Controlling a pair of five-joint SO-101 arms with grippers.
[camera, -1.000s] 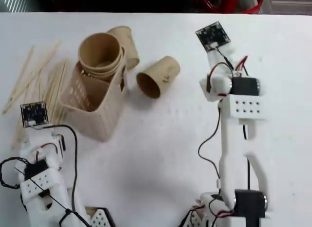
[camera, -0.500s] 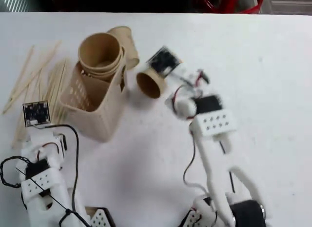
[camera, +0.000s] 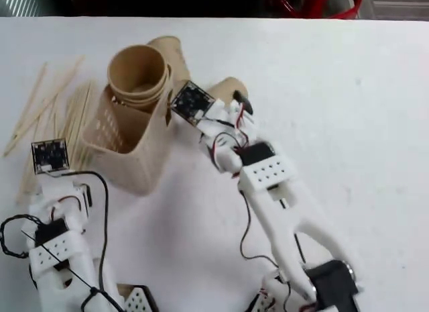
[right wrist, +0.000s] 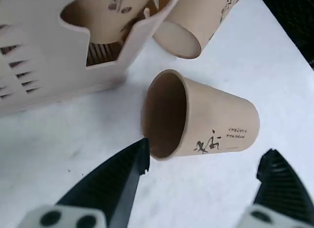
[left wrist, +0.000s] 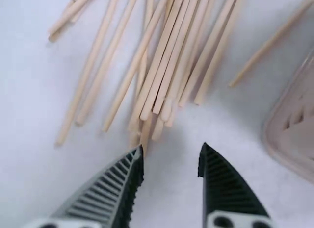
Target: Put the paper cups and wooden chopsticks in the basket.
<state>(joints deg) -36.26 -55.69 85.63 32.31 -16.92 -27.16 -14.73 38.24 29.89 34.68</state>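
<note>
1. The right gripper (right wrist: 206, 150) has its fingers spread either side of the brown paper cup (right wrist: 196, 115), which lies on its side just beside the beige slotted plastic basket (right wrist: 29, 76). One tip is near the rim, so closing may crush or roll the cup.
2. The cup's long axis runs away from the basket, with the mouth nearest it.
3. The left gripper (left wrist: 170, 150), fingers spread, hovers over pale wooden chopsticks (left wrist: 167, 66) beside the basket.
</note>
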